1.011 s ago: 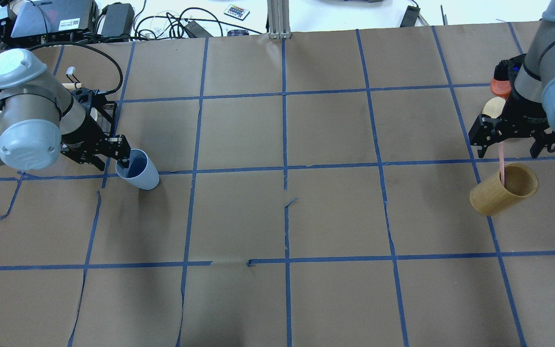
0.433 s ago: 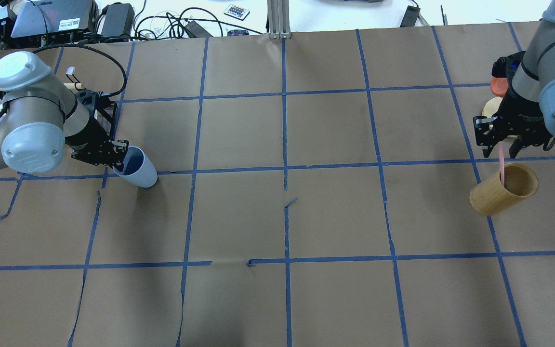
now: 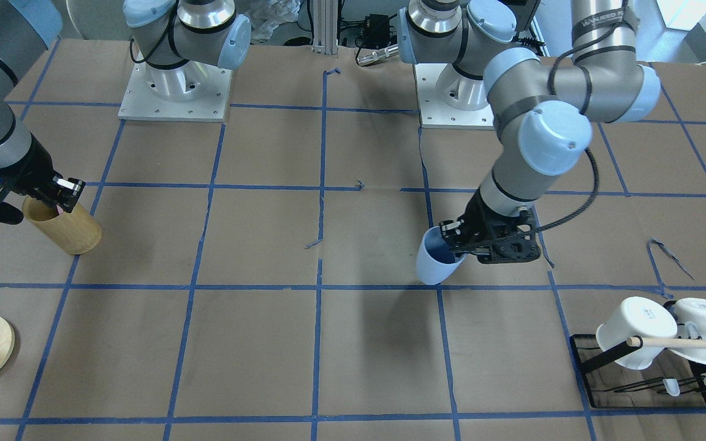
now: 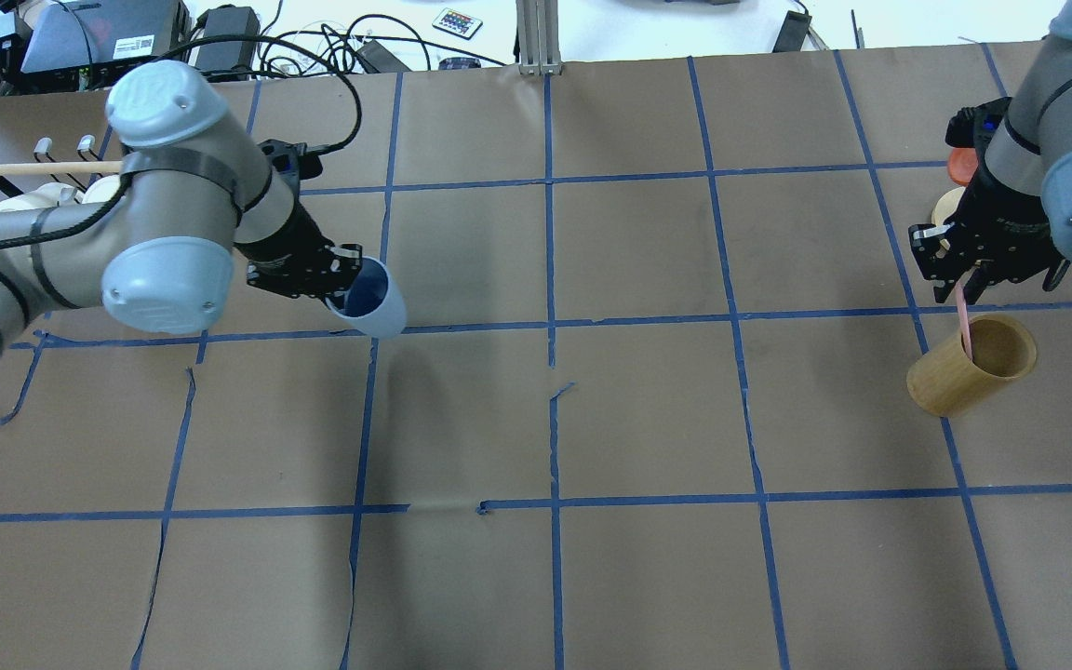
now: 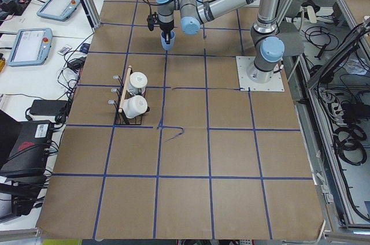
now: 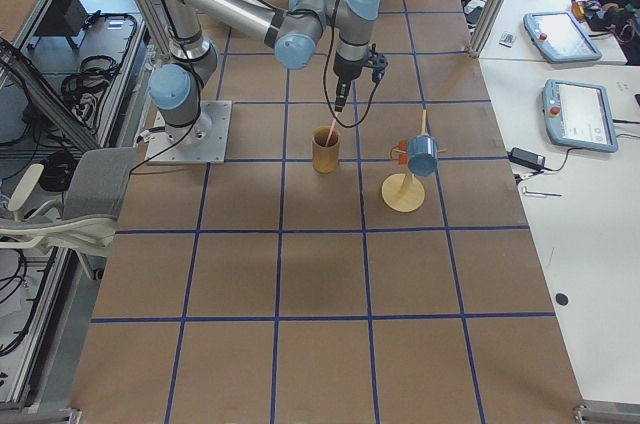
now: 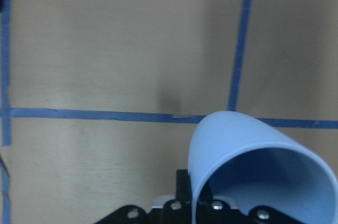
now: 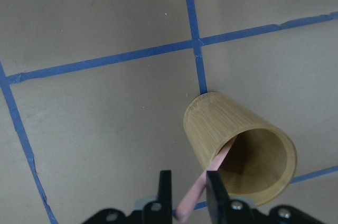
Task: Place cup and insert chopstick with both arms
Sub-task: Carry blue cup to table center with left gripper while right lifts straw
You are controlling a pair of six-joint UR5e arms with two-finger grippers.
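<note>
cup (image 4: 373,302) carried toward centre, left gripper (image 4: 342,284) pinching rim | right gripper (image 4: 961,290) closing on chopstick (image 4: 966,324), tip hidden

cup (image 4: 385,314): smooth plastic, matt
chopstick (image 4: 964,316): smooth, material unclear
cylinder (image 4: 941,381): bamboo wood, fine grain
counter (image 4: 648,419): matt brown paper

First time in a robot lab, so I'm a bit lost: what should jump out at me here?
The left claw holds a light-blue cup tilted above the brown table, left of its middle. On the robot's right side, the right claw is closing on a pink chopstick whose lower end sits in a bamboo cylinder.
</note>
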